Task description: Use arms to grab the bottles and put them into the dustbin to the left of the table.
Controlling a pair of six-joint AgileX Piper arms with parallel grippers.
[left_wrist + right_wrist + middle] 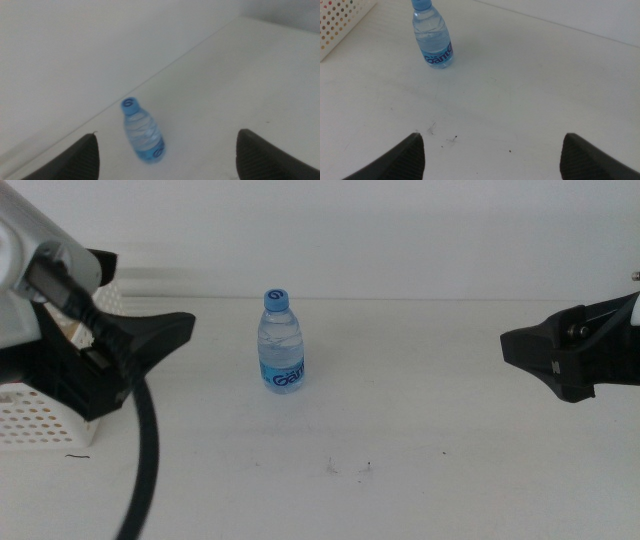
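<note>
Standing upright near the middle of the large plain white tabletop (420, 490), the small clear plastic water bottle with the blue cap (281, 345) is the only bottle in view, with open table all round it and a few dark specks (347, 468) on the surface nearer the camera. It looks light and thin-walled, probably full or nearly so (the liquid seems to reach the neck), so I judge it would dent under a hard squeeze and tip readily if nudged high up. Its ribbed body above the blue label seems the best place to take hold, since the smooth label band may be slippery and the cap is too narrow. Off to the left, the left gripper (165, 332) hangs with its dark jaws spread wide, the bottle showing between them in its wrist view but well apart from them. Behind that arm sits the white perforated plastic basket (40, 420) at the table's left edge. Opposite, the right gripper (540, 350) waits far to the right, jaws likewise spread.
</note>
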